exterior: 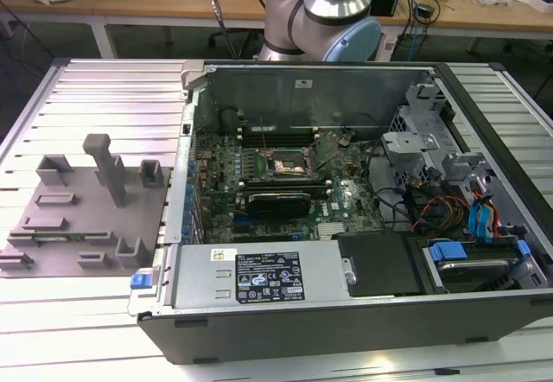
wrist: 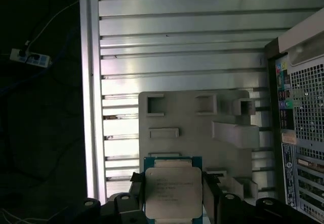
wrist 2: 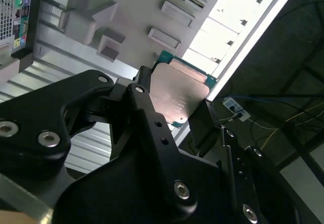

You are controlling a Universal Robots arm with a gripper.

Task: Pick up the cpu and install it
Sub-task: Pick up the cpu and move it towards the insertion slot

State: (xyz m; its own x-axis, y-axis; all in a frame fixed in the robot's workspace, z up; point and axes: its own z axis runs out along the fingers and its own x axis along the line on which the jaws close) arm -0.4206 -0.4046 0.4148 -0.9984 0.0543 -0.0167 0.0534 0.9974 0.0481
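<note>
Exterior view, from its left: a grey fixture plate (exterior: 82,205) with upright blocks sits on the ribbed metal counter (exterior: 95,88), just beside the open computer case (exterior: 363,321). Inside the case I see the motherboard (exterior: 259,187) with the dark square socket frame (exterior: 289,168) near its middle. The power supply (exterior: 259,278) runs along the near wall, and the drive cages (exterior: 471,209) with blue tabs are toward the exterior view's right. The arm (exterior: 324,10) stands behind the case. In both wrist views the gripper (wrist: 173,196) is clamped on the cpu (wrist: 172,188), with black fingers (wrist 2: 146,95) on two opposite edges. The silvery top faces the cameras and a green edge shows. The cpu is held off the counter, with the fixture plate behind it and the case's rear panel close by.
</note>
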